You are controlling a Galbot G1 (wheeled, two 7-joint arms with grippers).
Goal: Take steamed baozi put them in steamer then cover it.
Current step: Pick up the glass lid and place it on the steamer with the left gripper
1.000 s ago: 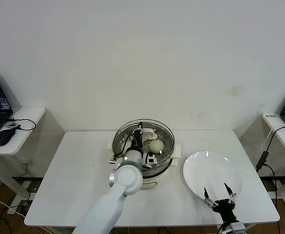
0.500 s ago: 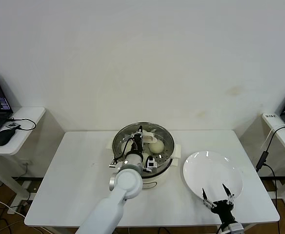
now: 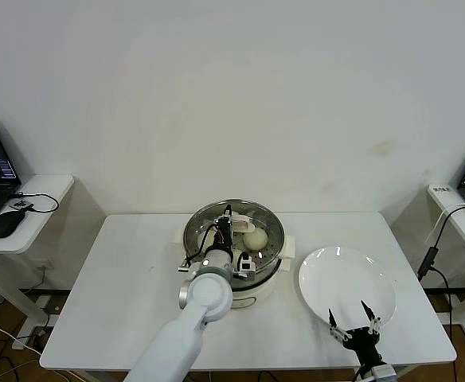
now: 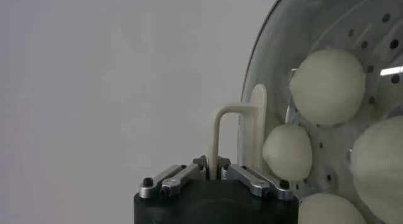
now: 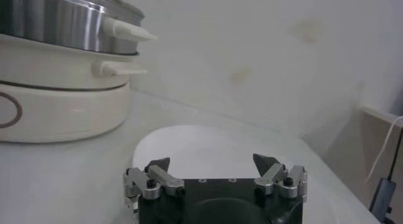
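Observation:
The steamer (image 3: 274,255) stands on its white pot base (image 3: 252,293) at the table's middle. The clear glass cover (image 3: 268,225) lies over it. My left gripper (image 3: 231,226) is above the steamer's centre, shut on the cover's cream handle (image 4: 230,128). Several cream-white baozi (image 4: 327,85) show through the glass in the left wrist view; some also show in the head view. My right gripper (image 3: 352,322) is open and empty, low over the near edge of the white plate, right of the steamer. It also shows in the right wrist view (image 5: 211,163).
A bare white plate (image 3: 345,278) lies right of the steamer, also in the right wrist view (image 5: 208,140). Side tables with laptops stand at far left (image 3: 25,208) and far right (image 3: 463,215). A mouse (image 3: 8,224) lies on the left one.
The cover, held by my left gripper, has come down a little and settled over the steamer. My right gripper has drifted slightly towards the steamer.

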